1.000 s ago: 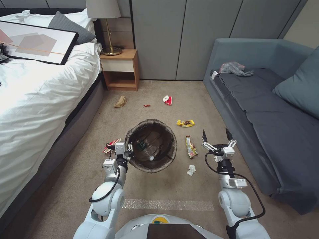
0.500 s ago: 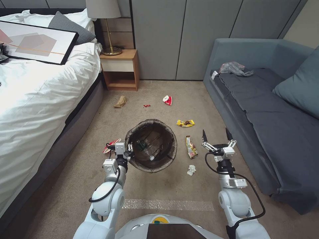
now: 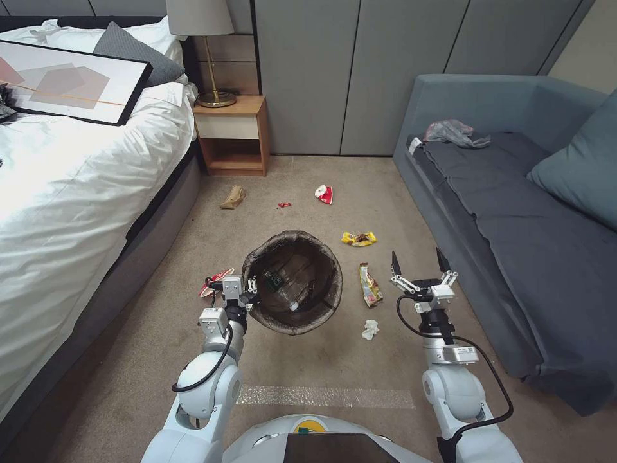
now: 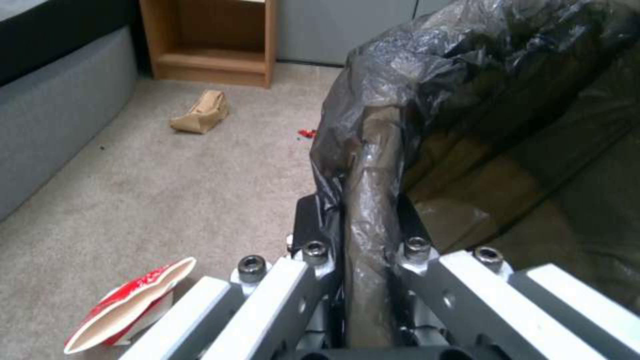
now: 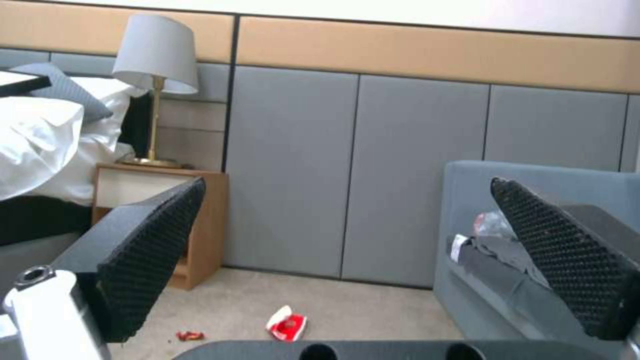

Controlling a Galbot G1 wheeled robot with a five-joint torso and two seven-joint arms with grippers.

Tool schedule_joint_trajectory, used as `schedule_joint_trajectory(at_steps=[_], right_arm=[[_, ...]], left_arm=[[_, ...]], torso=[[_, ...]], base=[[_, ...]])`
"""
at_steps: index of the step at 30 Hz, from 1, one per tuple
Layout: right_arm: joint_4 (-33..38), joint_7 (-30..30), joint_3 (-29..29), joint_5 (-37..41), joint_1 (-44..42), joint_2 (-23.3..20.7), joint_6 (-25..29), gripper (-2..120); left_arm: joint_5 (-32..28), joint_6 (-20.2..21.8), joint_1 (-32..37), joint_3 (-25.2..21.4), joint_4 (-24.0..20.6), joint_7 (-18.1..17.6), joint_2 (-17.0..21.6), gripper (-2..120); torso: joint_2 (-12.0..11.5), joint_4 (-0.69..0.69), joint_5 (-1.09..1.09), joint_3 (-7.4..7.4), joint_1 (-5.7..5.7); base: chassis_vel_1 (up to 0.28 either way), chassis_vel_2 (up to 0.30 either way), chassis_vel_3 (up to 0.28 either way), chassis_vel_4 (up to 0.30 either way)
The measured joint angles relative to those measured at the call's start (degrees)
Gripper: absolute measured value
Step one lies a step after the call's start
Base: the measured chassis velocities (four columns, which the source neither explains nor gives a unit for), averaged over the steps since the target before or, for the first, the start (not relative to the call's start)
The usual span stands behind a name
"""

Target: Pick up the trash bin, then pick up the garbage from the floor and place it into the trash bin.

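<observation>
the left gripper (image 3: pixel 247 297) is clamped on the rim of the bin (image 3: pixel 292 281), one finger inside the bag liner and one outside (the left wrist view shows the folded film pinched between them). the bin sits dead centre, at 12 o'clock from the robot's chest, its mouth tipped toward the camera. the right gripper (image 3: pixel 418 263) hangs at 1 o'clock with its fingers spread wide and nothing between them.

the step in hand looks like choosing the first piece to collect. to do it well, i would keep the bin's mouth level and close to the target so the drop is short, and come straight down on each piece with the fingers wide, since flat foil slides on carpet.

nearest, at 1 o'clock, lies a tissue (image 3: pixel 369 330), soft and crumpled. just beyond it a long wrapper (image 3: pixel 369 285), glossy and creased, lies just beside the bin. a red-and-white wrapper (image 3: pixel 216 281) lies at 11 o'clock, curled open. farther on is a yellow wrapper (image 3: pixel 358 238), then a red-and-white packet (image 3: pixel 324 193), a red scrap (image 3: pixel 284 204) and a brown paper bag (image 3: pixel 233 197), crushed and stiff. the floor (image 3: pixel 128 360) is short-pile beige carpet.
</observation>
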Motion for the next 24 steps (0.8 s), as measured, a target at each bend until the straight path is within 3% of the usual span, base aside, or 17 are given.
schedule_joint_trajectory(at_steps=[7, 13, 18, 24], right_arm=[[0.00, 0.32, -0.20, 0.13, 0.19, -0.28, -1.28, 100], [-0.01, 2.89, -2.03, 1.23, 2.06, -2.43, -10.80, 100], [0.02, 3.26, -2.32, 1.34, 2.33, -2.85, -12.44, 100], [0.38, 5.53, -4.06, 2.10, 4.46, -5.38, -21.85, 100]], left_arm=[[0.00, 0.00, 0.00, 0.00, 0.00, 0.00, 0.00, 3], [0.00, 0.00, 0.00, 0.00, 0.00, 0.00, 0.00, 3], [0.00, 0.00, 0.00, 0.00, 0.00, 0.00, 0.00, 3], [0.00, 0.00, 0.00, 0.00, 0.00, 0.00, 0.00, 3]], torso=[[0.00, -0.01, 0.00, 0.00, 0.00], [0.00, 0.00, 0.00, 0.00, 0.00], [0.00, -0.01, 0.00, 0.00, 0.00], [0.00, 0.01, 0.00, 0.00, 0.00]], base=[[0.000, 0.000, 0.000, 0.000], [0.000, 0.000, 0.000, 0.000], [0.000, 0.000, 0.000, 0.000], [0.000, 0.000, 0.000, 0.000]])
